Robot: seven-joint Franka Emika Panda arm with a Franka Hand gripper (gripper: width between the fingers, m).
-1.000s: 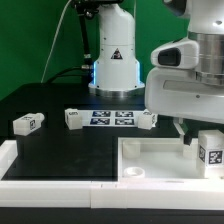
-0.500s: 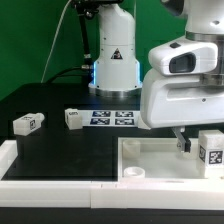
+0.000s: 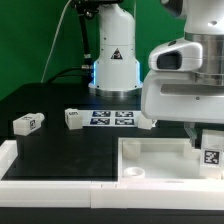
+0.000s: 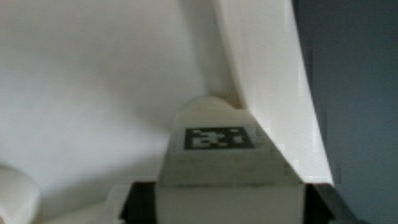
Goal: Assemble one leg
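From the exterior view I see the gripper (image 3: 205,140) low at that view's right, over the large white tray-like piece (image 3: 160,158), with a tagged leg (image 3: 211,151) showing just under the arm's bulk; the fingertips are hidden behind the leg, so here I cannot tell how the jaws stand. Two more legs lie loose on the black table (image 3: 55,145), one (image 3: 27,123) at the view's left and another (image 3: 73,118) nearer the middle, well apart from the arm, and a fourth (image 3: 147,121) peeks out beside the marker board (image 3: 112,118). I judge each leg to be light, rigid plastic, smooth enough to slip, so I would take it by two flat opposite sides, squarely, keeping the tag face clear. Nothing loose stands between the arm and the tray; the tray's raised rim is the only thing I would watch. In the wrist view the leg (image 4: 221,152) fills the middle, tag facing the camera, with the dark fingers (image 4: 139,200) flanking its lower end, clamped on it as far as I can judge; it sits close against the tray's white wall (image 4: 258,70), with the dark table beyond the rim
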